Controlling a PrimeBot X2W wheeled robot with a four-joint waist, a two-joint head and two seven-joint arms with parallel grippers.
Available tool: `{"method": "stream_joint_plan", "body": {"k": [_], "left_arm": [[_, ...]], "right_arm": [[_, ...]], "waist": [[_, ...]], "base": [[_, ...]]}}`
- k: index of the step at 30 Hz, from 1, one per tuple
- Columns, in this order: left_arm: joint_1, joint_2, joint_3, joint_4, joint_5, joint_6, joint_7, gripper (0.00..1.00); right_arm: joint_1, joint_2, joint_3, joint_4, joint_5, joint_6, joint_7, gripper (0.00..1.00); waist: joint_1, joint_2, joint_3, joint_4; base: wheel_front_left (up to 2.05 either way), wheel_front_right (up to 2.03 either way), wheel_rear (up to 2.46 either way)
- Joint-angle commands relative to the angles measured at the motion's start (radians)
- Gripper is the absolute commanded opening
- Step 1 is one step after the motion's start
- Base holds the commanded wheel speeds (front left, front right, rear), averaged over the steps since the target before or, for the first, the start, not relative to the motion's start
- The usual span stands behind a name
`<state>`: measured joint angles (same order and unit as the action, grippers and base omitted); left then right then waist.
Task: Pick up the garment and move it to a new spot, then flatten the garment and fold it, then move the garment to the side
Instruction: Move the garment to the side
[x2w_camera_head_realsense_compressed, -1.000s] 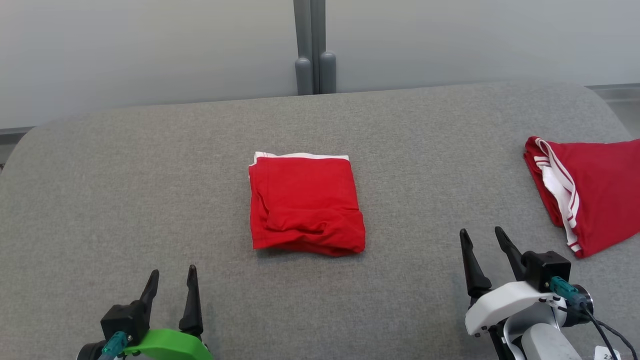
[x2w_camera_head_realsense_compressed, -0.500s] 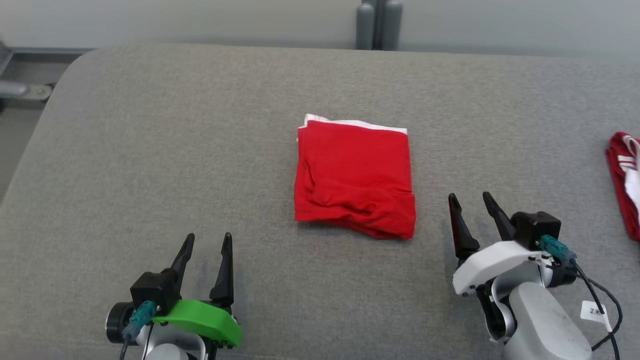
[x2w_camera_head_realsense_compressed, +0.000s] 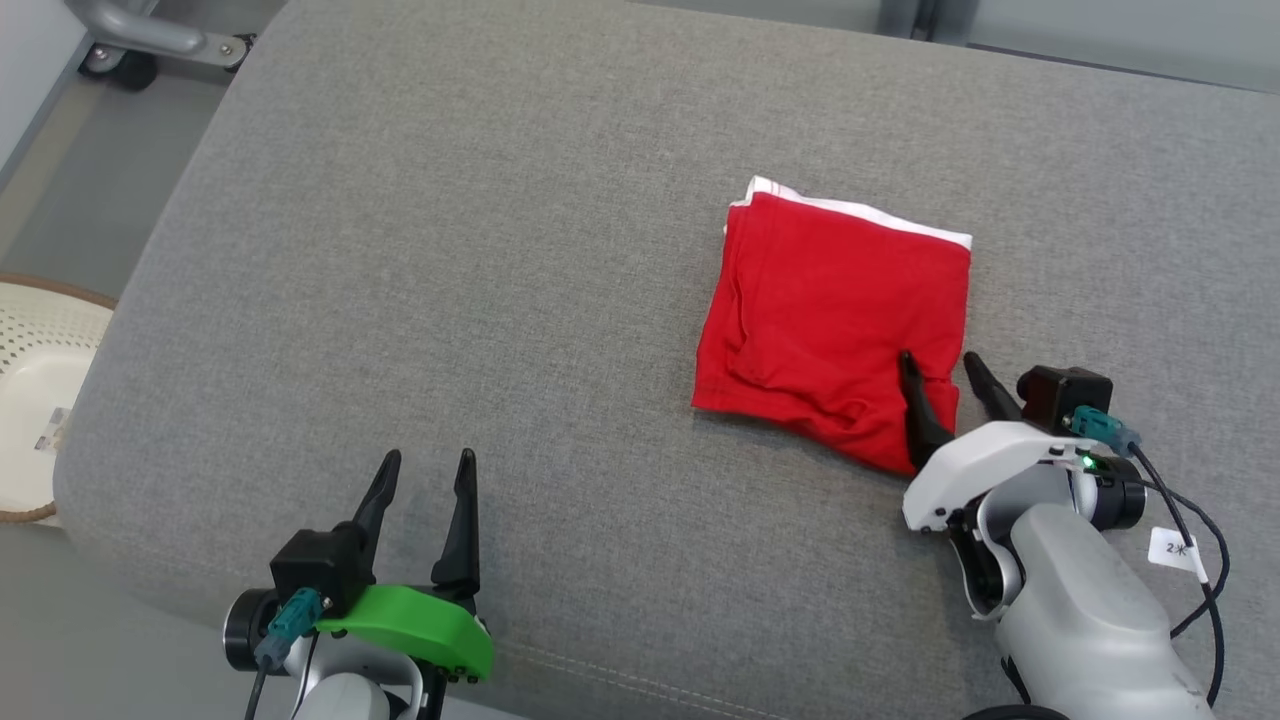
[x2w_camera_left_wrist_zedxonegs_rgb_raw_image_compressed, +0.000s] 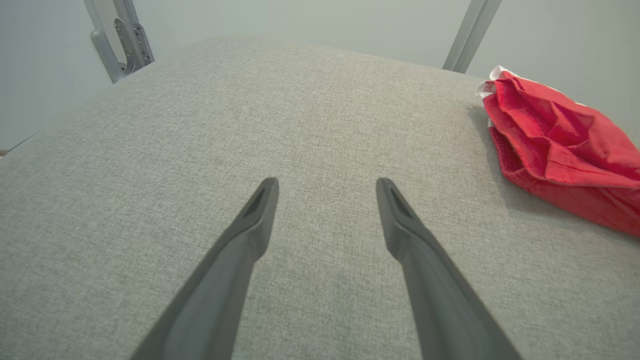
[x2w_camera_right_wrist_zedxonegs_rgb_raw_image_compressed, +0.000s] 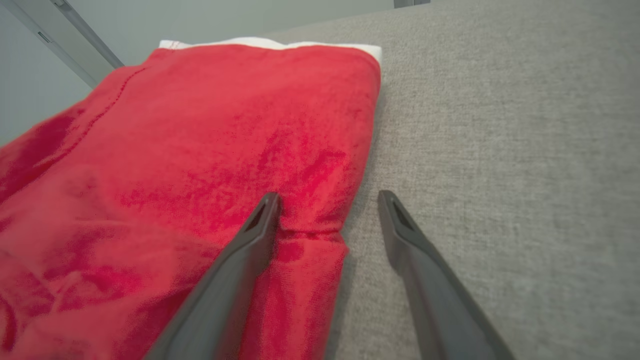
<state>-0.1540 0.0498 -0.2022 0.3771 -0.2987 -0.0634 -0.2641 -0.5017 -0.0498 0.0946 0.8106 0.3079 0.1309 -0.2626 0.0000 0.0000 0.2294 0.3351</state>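
Head view, right claw parted astride garment edge, left claw parted

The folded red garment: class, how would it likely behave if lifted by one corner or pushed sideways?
Probably floppy: the red garment shows soft creases, so lifted by a corner its layers would likely unfold. Pushed, it may bunch rather than slide: the grey cushion looks coarsely woven.
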Motion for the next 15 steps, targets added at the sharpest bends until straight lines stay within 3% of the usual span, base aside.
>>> {"method": "stream_joint_plan", "body": {"k": [1, 6, 7, 8, 9, 15], "left_arm": [[-0.016, 0.003, -0.003, -0.005, -0.004, 0.006, 0.001, 1.0], [-0.018, 0.003, -0.001, -0.004, -0.003, 0.01, 0.001, 1.0], [-0.02, 0.003, 0.0, -0.003, -0.002, 0.011, 0.001, 1.0], [-0.021, 0.003, 0.001, -0.001, -0.002, 0.012, 0.001, 1.0], [-0.022, 0.003, 0.002, 0.0, 0.0, 0.012, 0.001, 1.0], [-0.007, 0.003, 0.012, -0.002, 0.016, 0.007, 0.001, 1.0]], "right_arm": [[-0.025, -0.005, -0.005, 0.03, 0.018, -0.001, -0.001, 1.0], [-0.049, 0.001, 0.031, 0.094, 0.071, 0.0, 0.003, 0.99], [-0.051, 0.003, 0.044, 0.102, 0.079, 0.0, 0.003, 0.48], [-0.049, 0.004, 0.054, 0.108, 0.093, 0.0, 0.003, 0.13], [-0.048, 0.004, 0.066, 0.112, 0.099, 0.0, 0.003, 0.0], [-0.026, -0.006, 0.051, 0.067, 0.129, -0.001, 0.0, 0.0]], "waist": [[0.0, 0.0, 0.03, 0.031], [0.0, 0.0, 0.034, 0.034], [0.0, 0.0, 0.033, 0.033], [0.0, 0.0, 0.031, 0.032], [0.0, 0.0, 0.028, 0.03], [0.0, 0.0, -0.009, -0.013]], "base": [[0.0, 0.0, 0.0], [0.0, 0.0, 0.0], [0.0, 0.0, 0.0], [0.0, 0.0, 0.0], [0.0, 0.0, 0.0], [0.0, 0.0, 0.0]]}}
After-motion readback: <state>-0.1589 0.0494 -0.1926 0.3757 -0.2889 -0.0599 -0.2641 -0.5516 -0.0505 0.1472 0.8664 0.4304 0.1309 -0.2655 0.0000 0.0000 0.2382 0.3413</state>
